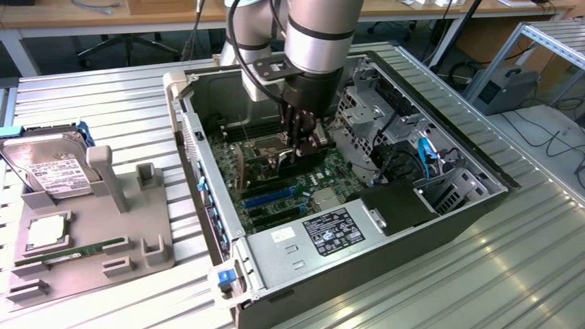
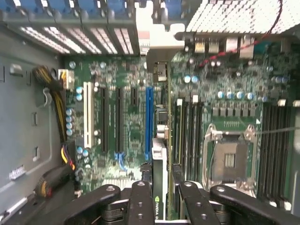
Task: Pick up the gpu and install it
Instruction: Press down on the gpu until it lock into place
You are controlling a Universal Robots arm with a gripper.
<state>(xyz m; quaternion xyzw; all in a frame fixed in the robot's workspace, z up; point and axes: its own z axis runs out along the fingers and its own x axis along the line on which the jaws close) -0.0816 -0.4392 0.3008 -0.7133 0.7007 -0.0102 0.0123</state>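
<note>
1. my claw (image 1: 305, 145) hangs inside the open computer case (image 1: 457, 205), low over the motherboard (image 1: 302, 185).
2. my fingers (image 2: 140, 206) are partly closed on the gpu (image 2: 158, 187), gripping it edge-up between them.
3. the gpu sits just beside the blue slot (image 2: 149, 122), near the empty cpu socket (image 2: 229, 159).
4. a hard drive (image 1: 51, 168) rests on the grey stand (image 1: 92, 240) at the exterior view's left.

The arm (image 1: 316, 34) is a thick silver-grey tube with a black cable (image 1: 240, 48) running alongside it. Below sits a black wrist block and gripper (image 1: 302, 147), its dark jointed fingers (image 2: 140, 201) studded with round screws.
</note>
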